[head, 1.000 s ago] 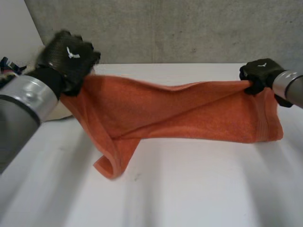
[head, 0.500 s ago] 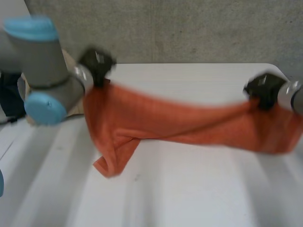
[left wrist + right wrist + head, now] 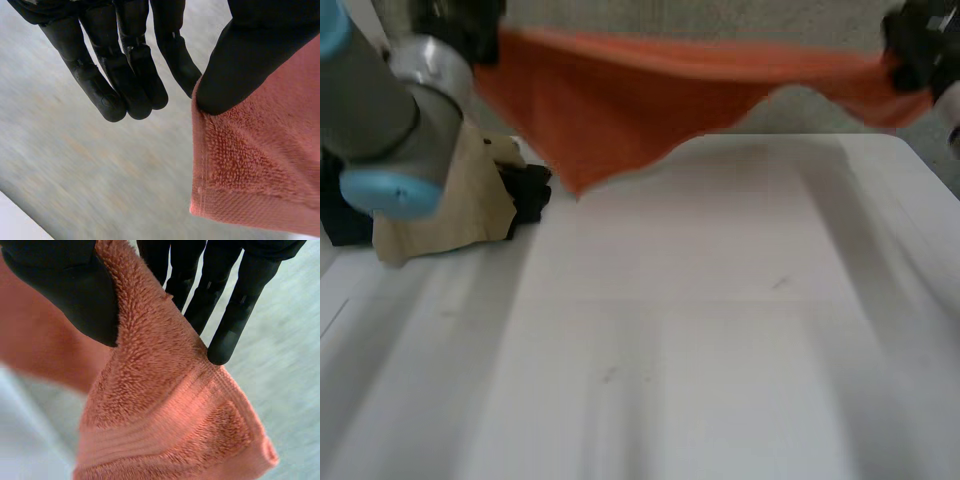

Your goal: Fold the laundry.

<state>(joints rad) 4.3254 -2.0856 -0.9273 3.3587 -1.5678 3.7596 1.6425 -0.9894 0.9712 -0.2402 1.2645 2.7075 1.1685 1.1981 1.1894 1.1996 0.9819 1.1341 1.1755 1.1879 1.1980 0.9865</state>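
towel [image 3: 620, 100]: we see it stretched in mid-air over the counter [image 3: 720, 300];
left robot hand [image 3: 240, 65]: thumb pinching it near one corner;
right robot hand [image 3: 60, 290]: thumb and fingers [image 3: 227, 335] clamped on the other end's corner

Black robot hand [image 3: 125, 75], grey arm [image 3: 370, 95], light-blue cap [image 3: 385, 192]

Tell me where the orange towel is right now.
In the head view the orange towel hangs above the far edge of the table, stretched between the left hand and the right hand, each pinching an end.
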